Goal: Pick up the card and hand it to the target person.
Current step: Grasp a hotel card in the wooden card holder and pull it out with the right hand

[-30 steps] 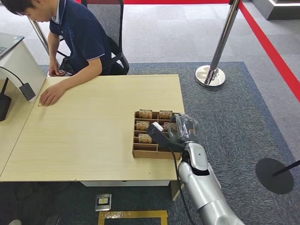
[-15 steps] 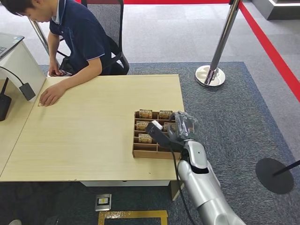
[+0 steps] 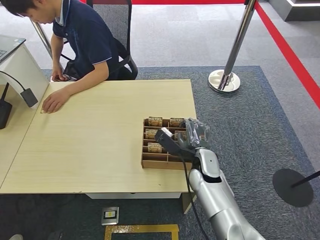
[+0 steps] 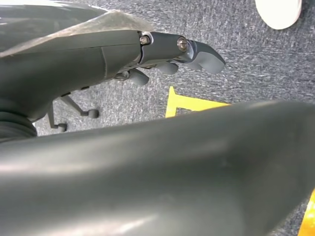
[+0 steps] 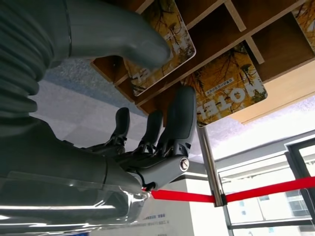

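Now the right hand (image 3: 190, 135) hovers over the wooden card tray (image 3: 158, 162), fingers apart and empty, thumb beside a card (image 5: 161, 46) in its slot. Best to pinch that card's edge squarely and lift straight.

One counter (image 3: 94, 145), one wooden tray (image 3: 158, 161) holding at least five cards (image 3: 155, 121), one person (image 3: 81, 35), at least two stanchion posts (image 3: 236, 47).
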